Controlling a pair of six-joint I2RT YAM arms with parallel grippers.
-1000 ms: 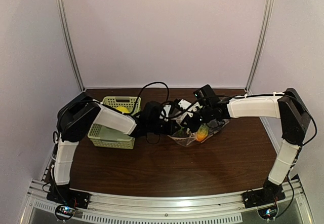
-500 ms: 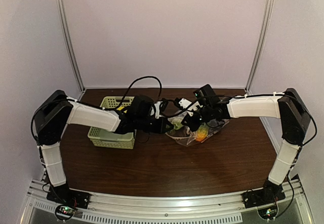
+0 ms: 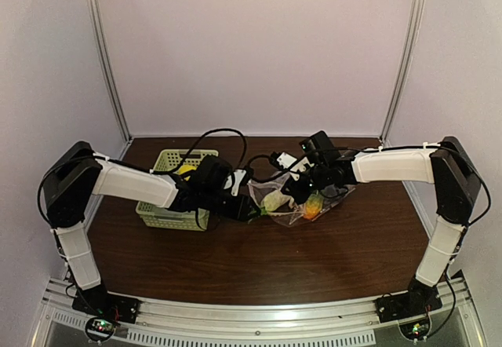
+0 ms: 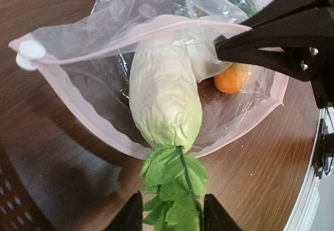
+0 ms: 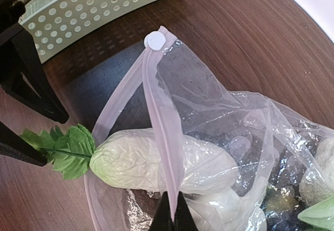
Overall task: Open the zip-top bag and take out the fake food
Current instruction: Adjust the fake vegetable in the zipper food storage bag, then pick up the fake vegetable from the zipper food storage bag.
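The zip-top bag [image 3: 292, 213] lies open at mid-table, its mouth facing left. My right gripper [image 5: 173, 216] is shut on its upper pale zip strip [image 5: 162, 116] and holds it up; its black fingers also show in the left wrist view [image 4: 245, 48]. A whitish lumpy radish-like piece [image 4: 164, 100] of the fake food sticks partly out of the mouth. My left gripper [image 4: 172, 218] is open around its green leaves [image 4: 175, 189]. An orange piece [image 4: 229, 79] and more whitish and green pieces [image 5: 318, 178] stay inside the bag [image 4: 104, 43].
The pale green lattice basket [image 3: 169, 210] stands left of the bag, behind my left arm, with a yellow piece [image 3: 187, 169] in it. Its wall shows in the right wrist view [image 5: 104, 6]. Cables loop above both wrists. Bare brown tabletop [image 3: 259, 268] lies in front.
My left arm has drawn back to the left and toward the near edge, pulling the whitish piece by its leaves partway out of the bag's mouth. The right gripper has stayed in place on the strip.
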